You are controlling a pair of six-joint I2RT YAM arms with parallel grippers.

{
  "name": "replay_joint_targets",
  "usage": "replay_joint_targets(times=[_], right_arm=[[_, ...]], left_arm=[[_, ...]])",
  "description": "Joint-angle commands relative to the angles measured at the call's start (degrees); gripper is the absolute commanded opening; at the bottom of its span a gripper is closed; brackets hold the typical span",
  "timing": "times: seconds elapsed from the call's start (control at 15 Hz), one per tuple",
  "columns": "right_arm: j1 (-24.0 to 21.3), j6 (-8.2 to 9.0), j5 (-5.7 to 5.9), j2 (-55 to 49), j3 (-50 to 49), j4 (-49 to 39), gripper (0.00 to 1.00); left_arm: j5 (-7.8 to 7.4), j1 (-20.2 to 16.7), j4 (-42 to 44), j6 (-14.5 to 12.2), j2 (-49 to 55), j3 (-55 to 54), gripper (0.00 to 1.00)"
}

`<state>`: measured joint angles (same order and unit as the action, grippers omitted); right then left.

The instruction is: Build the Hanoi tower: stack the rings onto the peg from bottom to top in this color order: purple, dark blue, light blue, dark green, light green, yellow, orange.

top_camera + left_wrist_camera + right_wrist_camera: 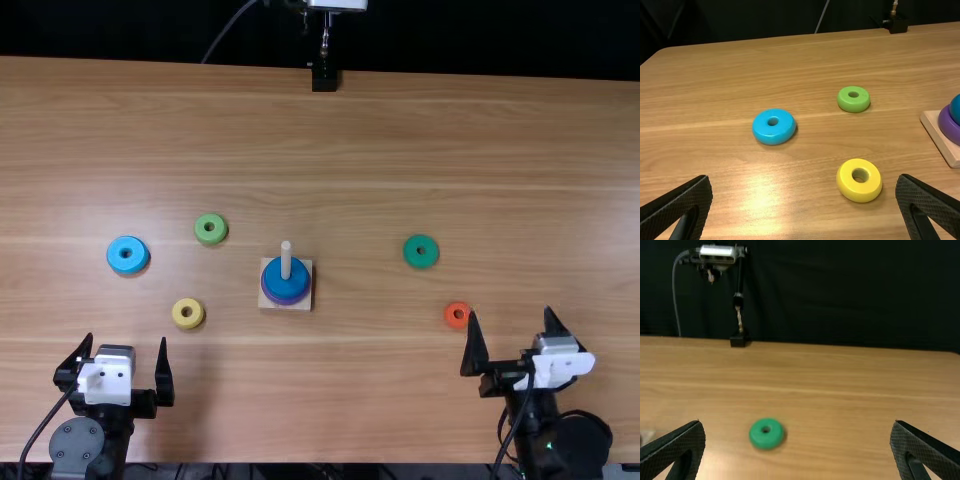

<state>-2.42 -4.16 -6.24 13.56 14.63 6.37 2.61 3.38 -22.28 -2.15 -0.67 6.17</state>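
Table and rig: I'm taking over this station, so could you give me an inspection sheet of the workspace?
Surface: light brown wooden table, no spill seen.
Peg: purple ring below, dark blue ring above.
Loose, left of peg: light blue ring, light green ring, yellow ring.
Loose, right of peg: dark green ring, orange ring.
Clutter: nothing seen.
Left gripper: open, empty.
Right gripper: open, empty.
Cables: grey cable beyond far edge.
Surroundings: dark backdrop, black stand.

The wooden table (400, 130) holds a square base (932, 124), five loose rings (127, 266) and, apparently, a black clamp (324, 80).
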Motion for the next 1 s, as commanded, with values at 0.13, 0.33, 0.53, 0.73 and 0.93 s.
replay_joint_targets(times=[0.13,0.33,0.53,0.73,0.93], right_arm=[[-0.49,-0.16,1.49,-4.95,-4.17,4.76,1.00],[-0.57,-0.16,1.70,-8.20,-7.43,4.87,1.00],[-0.66,-0.06,1.70,-11.98,-10.59,4.98,1.00],[-1.72,-0.06,1.60,-13.56,-13.05,4.98,1.00],[-2.24,-0.06,1.60,-13.56,-13.75,5.40,1.00]], left_arm=[[0.13,0.05,-4.40,-0.17,0.67,-6.17,1.00],[0.13,0.05,-4.40,-0.17,0.67,-6.17,1.00],[0.13,0.05,-4.40,-0.17,0.67,-6.17,1.00],[0.13,0.05,-4.40,-0.17,0.67,-6.17,1.00],[0.13,0.05,-4.40,-0.17,0.67,-6.17,1.00]])
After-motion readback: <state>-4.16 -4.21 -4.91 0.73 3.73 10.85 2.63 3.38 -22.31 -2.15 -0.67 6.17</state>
